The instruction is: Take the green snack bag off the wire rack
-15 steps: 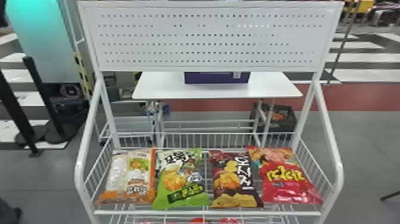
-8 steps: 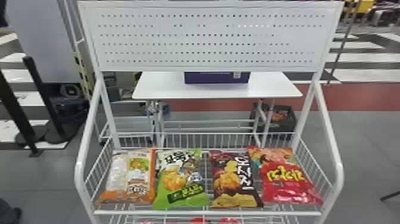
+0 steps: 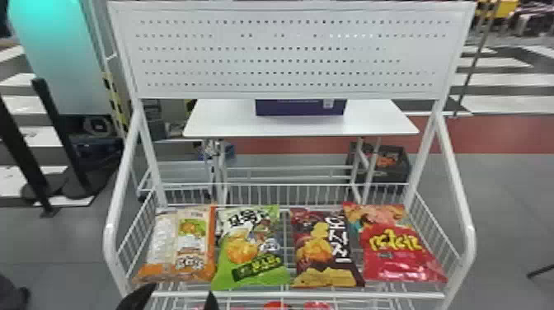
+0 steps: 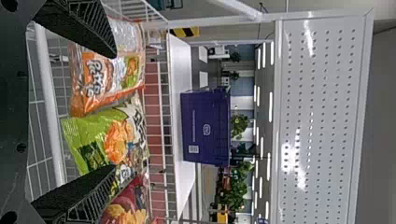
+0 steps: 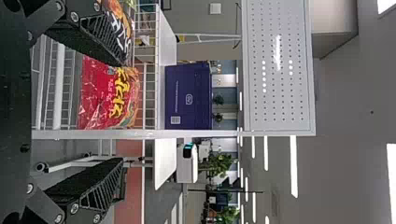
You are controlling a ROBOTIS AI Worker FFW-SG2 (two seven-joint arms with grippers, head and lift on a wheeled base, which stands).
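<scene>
Because the green snack bag (image 3: 252,247) looks like a puffed pouch of thin film, I expect it to be light and yielding, a little slippery, with contents that crush easily. I would take it across its width, from both sides near the middle, squeezing only enough to stop the film sliding. It lies on the wire rack just behind the front rail (image 3: 296,295), left of that rail's centre. My left gripper (image 3: 176,300) is at the front rail, toward its left end, fingers parted and holding nothing; the bag is ahead of it and to its right. My right gripper (image 5: 123,112), also spread and empty, is by the front rail's right end.
</scene>
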